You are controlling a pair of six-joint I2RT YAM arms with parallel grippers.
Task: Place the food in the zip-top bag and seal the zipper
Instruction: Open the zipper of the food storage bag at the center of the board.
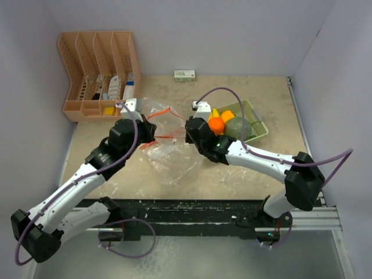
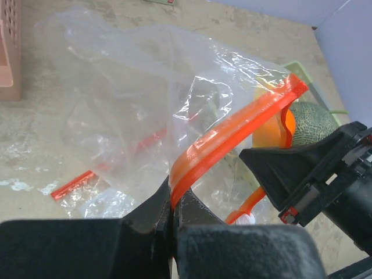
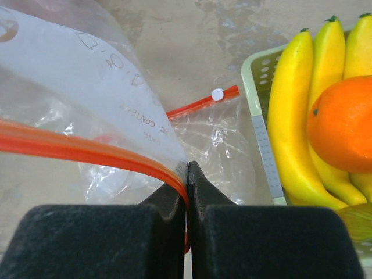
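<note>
Left pincer [image 2: 172, 203], right pincer [image 3: 186, 174] pinching zipper [image 2: 232, 131] of bag [image 2: 128, 104], bananas [image 3: 290, 116], orange [image 3: 343, 122], melon [image 2: 311, 119] in green tray [image 3: 256, 87].

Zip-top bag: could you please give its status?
Shut on orange zipper: left gripper, right gripper. Unbagged food in green tray; bag empty. No obstruction seen.

Table [image 1: 232, 181]: beige mottled top, is carrying everything listed below.
Back-left: peach slotted organizer [image 1: 75, 70] is standing by the left wall.
Back-centre: small white-and-green box [image 1: 184, 75] is lying flat near the rear edge.
Right: pale green tray [image 1: 259, 116] is sitting on the surface.
Centre: clear zip-top bag [image 1: 174, 168] is lying crumpled, its lower part resting on the top.
</note>
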